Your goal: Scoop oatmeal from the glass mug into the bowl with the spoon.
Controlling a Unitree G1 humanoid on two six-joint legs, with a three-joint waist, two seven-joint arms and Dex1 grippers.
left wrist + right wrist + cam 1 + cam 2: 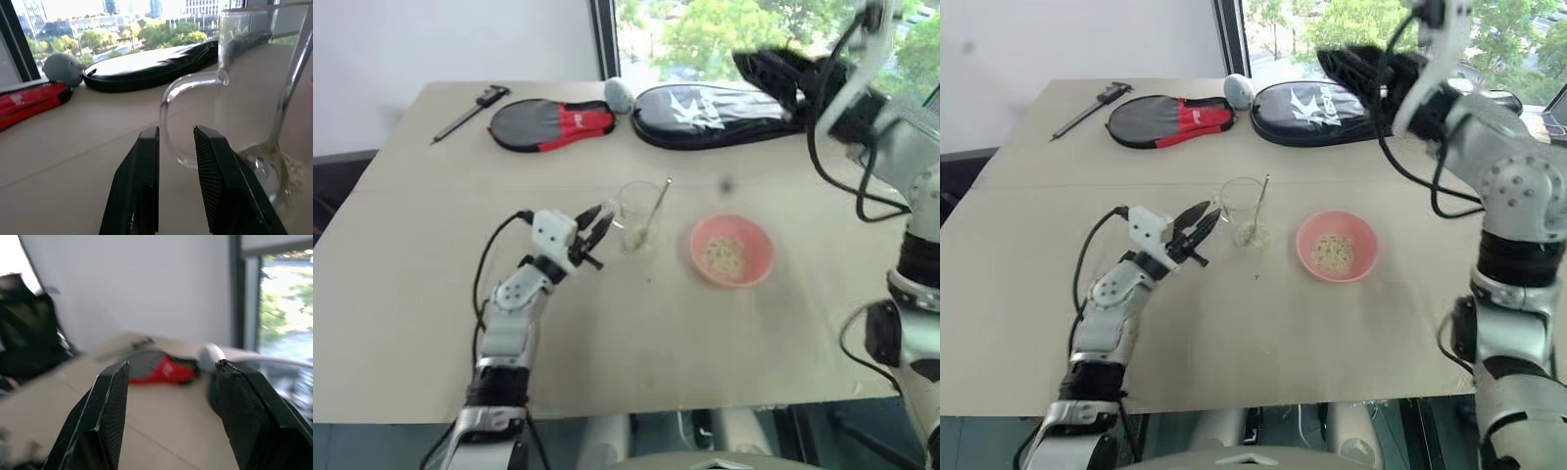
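The glass mug [637,217] stands mid-table with the silver spoon [656,204] leaning inside it, handle up toward the window. A little oatmeal [637,241] lies at the mug's bottom. More oatmeal [724,257] lies in the pink bowl [759,262], just right of the mug. My left gripper [604,223] is low over the table, left of the mug. Its fingers [146,166] stand narrowly open, empty, with the mug's handle [166,112] just past the tips. My right gripper [749,67] is raised at the far right, open and empty, its fingers [105,406] wide apart.
Along the far edge lie a red-and-grey racket cover [553,124], a black racket cover [705,113] and a pale rounded object [619,93] between them. A dark caliper-like tool [470,110] lies at the far left. The table's front edge [636,406] is near.
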